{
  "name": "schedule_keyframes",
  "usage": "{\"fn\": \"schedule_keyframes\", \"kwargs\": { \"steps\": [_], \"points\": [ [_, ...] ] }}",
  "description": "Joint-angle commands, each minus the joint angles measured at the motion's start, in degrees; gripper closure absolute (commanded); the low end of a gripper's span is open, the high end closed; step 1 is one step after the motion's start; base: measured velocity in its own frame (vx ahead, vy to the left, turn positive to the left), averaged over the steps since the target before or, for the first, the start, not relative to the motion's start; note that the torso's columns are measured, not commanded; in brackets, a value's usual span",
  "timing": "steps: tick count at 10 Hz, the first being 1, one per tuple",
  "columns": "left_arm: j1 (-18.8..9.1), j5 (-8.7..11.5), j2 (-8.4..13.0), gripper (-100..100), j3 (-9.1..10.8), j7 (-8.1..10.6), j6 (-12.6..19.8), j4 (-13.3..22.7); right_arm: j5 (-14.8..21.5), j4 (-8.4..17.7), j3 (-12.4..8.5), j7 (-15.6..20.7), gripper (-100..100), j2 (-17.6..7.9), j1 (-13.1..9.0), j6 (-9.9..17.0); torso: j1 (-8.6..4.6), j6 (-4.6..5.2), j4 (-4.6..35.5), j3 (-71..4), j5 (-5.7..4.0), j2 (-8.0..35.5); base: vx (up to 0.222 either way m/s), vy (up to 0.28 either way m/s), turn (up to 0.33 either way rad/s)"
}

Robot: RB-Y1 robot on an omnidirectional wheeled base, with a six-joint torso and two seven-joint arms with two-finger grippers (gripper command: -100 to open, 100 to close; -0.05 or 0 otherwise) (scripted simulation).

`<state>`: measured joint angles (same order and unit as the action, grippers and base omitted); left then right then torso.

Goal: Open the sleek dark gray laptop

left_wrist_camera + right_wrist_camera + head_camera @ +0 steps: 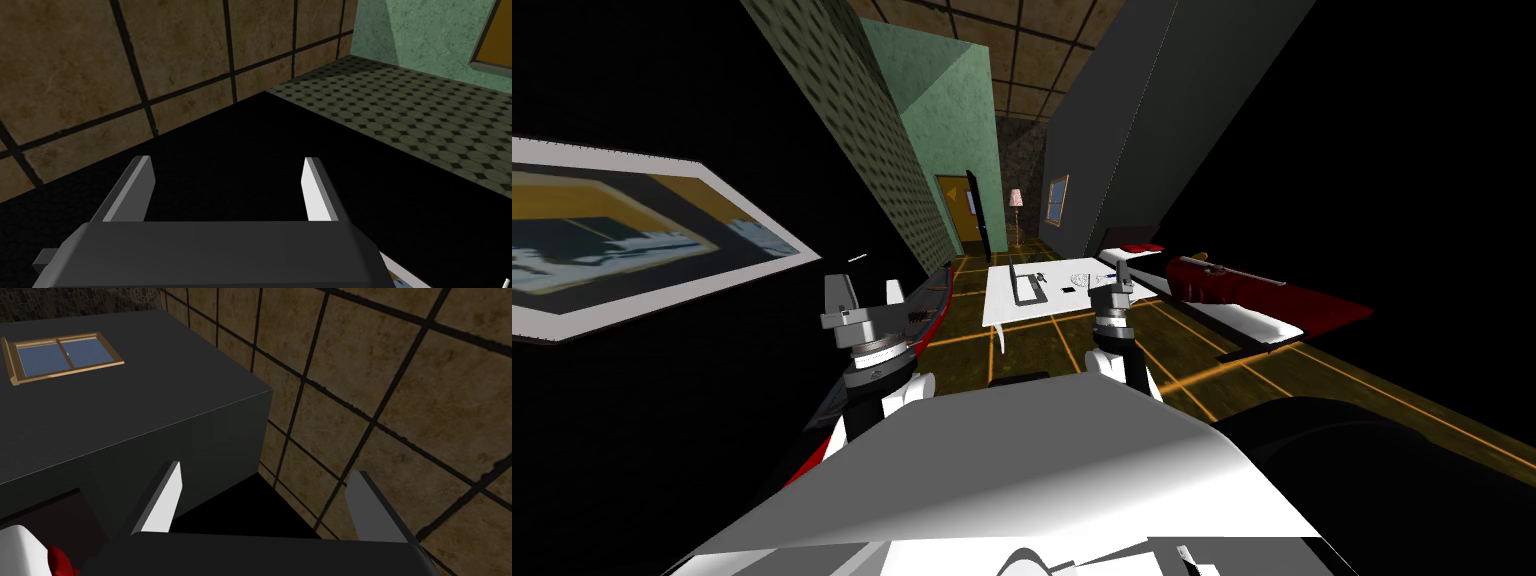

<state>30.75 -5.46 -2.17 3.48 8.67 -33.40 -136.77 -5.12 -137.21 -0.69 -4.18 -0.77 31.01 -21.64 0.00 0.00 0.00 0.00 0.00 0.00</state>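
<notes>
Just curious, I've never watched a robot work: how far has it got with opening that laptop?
Done: nothing visible yet. The dark laptop sits on the white table ahead, beyond both arms, and its lid's angle is unclear from here. In hand: at most the approach, with the left claw and right claw both open, empty and raised. Left: move closer, reach the lid, lift it.

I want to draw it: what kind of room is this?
Probably a living room: a white table holding a laptop, a red sofa beside it, and a floor lamp farther back.
</notes>
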Motion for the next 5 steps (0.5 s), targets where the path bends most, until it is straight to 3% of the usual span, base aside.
{"fn": "schedule_keyframes", "kwargs": {
  "steps": [1, 5],
  "points": [
    [0.0, 0.0, 0.0, 0, 0.0, 0.0, 0.0, 0.0, 0.0, 0.0, 0.0, 0.0, 0, 0.0, 0.0, 0.0, 0.0, 0.0, 2.35, -4.67, 0.0, 2.32, 0.0, 0.0, 0.0],
    [0.0, 0.0, 0.0, 0, 0.0, 0.0, 0.0, -0.01, 0.0, -0.01, 0.0, 0.0, 0, 0.0, 0.0, 0.0, 0.0, 0.0, 18.46, -36.92, 0.0, 18.45, 0.0, 0.0, 0.0]
  ]
}}
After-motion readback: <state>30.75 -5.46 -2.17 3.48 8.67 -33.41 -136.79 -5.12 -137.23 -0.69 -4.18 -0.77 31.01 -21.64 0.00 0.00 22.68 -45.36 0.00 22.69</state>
